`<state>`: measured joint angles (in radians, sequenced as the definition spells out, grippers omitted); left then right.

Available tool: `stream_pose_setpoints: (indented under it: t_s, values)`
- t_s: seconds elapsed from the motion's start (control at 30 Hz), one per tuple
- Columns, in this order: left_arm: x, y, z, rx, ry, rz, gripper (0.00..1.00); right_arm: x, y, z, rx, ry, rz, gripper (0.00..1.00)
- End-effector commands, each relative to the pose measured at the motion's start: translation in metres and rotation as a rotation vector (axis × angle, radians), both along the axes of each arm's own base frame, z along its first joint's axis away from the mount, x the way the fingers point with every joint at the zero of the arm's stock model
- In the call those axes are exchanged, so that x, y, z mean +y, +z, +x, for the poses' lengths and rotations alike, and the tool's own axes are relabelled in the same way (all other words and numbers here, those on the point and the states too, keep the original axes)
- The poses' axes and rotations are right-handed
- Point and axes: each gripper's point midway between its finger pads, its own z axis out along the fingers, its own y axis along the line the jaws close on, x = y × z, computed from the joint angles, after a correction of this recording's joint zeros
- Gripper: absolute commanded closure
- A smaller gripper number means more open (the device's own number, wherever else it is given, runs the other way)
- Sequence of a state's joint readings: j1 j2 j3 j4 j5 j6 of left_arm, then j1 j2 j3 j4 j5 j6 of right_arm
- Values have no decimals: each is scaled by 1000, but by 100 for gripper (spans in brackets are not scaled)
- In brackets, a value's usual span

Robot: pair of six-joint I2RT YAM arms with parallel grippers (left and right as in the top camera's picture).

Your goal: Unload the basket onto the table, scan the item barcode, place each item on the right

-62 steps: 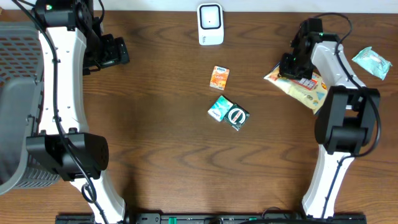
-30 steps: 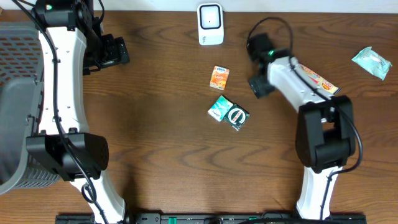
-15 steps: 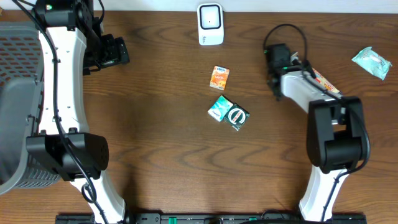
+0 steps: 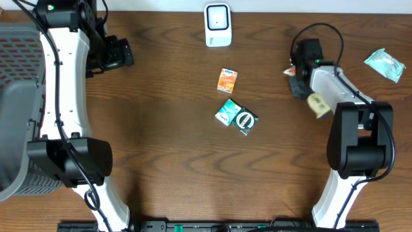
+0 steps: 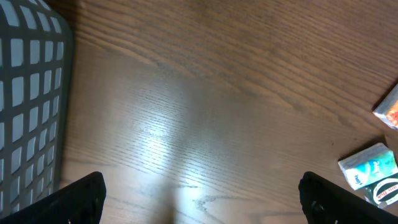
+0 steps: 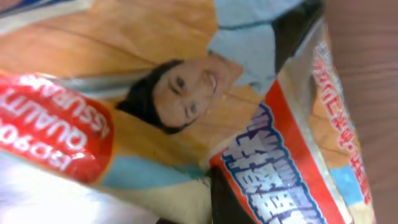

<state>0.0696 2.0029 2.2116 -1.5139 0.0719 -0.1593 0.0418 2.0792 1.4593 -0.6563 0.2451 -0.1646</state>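
The item in hand is a yellow and orange snack packet [image 4: 317,103] printed with a smiling face; it fills the right wrist view [image 6: 186,106]. My right gripper [image 4: 298,84] is shut on the packet, whose foil is creased around a dark finger [image 6: 224,202]. In the overhead view most of the packet is hidden under the arm. The white barcode scanner [image 4: 217,24] stands at the back centre, well to the left of this gripper. My left gripper [image 4: 119,55] hangs open over bare wood [image 5: 199,211], holding nothing.
An orange box [image 4: 226,80], a teal box [image 4: 226,111] and a dark pack with a round logo [image 4: 245,120] lie mid-table. A teal packet [image 4: 385,64] lies at the far right. A grey basket [image 4: 13,96] stands at the left edge.
My right arm moved a little over the snack packet, and its jaws closed on it. The left arm has not moved.
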Motion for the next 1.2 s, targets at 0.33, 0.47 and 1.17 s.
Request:
stream_pose_setpoints:
  t_s: [0.33,0.47,1.17]
  values:
    - [3,-1,0,6,0,10,2,168,144,-6,65,173,1154,99]
    - [3,-1,0,6,0,10,2,154,150,-8,67,143,1248,99]
    - [3,-1,0,6,-1,10,2,-62,54,-8,-28,-458,520,47]
